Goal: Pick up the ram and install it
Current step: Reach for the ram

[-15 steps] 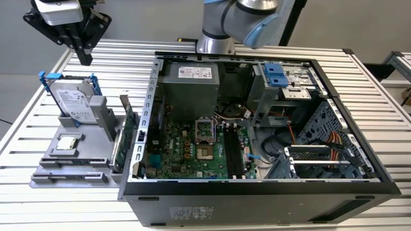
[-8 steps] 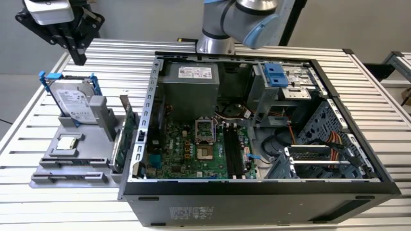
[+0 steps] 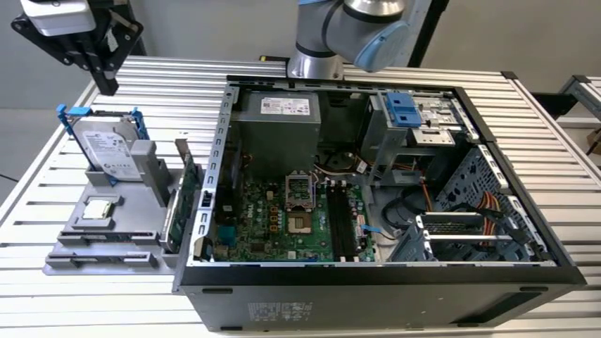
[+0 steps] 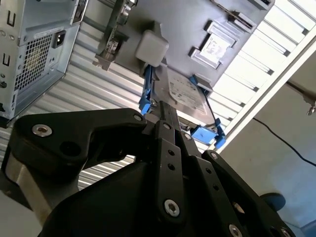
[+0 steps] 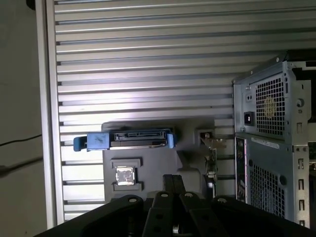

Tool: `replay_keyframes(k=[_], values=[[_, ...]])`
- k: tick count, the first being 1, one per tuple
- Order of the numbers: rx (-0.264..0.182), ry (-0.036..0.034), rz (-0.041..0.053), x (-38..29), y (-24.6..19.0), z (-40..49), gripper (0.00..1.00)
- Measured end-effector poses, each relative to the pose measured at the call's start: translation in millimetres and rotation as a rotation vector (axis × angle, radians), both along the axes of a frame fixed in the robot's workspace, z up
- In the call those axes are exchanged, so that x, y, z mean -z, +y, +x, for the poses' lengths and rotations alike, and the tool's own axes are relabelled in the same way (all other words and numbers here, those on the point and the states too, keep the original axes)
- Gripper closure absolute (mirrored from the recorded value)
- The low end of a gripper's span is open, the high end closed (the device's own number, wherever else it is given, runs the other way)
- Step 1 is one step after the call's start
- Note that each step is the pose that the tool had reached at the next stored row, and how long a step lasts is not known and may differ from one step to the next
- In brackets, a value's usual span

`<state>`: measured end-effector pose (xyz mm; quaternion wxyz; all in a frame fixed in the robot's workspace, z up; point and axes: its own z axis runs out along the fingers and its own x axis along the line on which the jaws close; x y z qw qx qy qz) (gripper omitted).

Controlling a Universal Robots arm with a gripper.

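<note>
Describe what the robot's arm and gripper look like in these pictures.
The arm is silver-grey tubing with rounded joints and light blue caps. The gripper is matte black, built of flat linked bars pinned with silver screw heads, mounted on a pale grey body.

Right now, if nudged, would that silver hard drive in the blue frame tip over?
Possibly: the silver hard drive stands on edge in a grey holder, so it may tip. Its metal casing looks stiff and probably heavy.
</note>
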<state>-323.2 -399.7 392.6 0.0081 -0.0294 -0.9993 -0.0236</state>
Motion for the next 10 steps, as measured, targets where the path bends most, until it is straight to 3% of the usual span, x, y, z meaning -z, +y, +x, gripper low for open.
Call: replay_keyframes(k=[10], values=[[0.000,0.0001,-0.0001,-0.1,0.0,-11.9,1.00]])
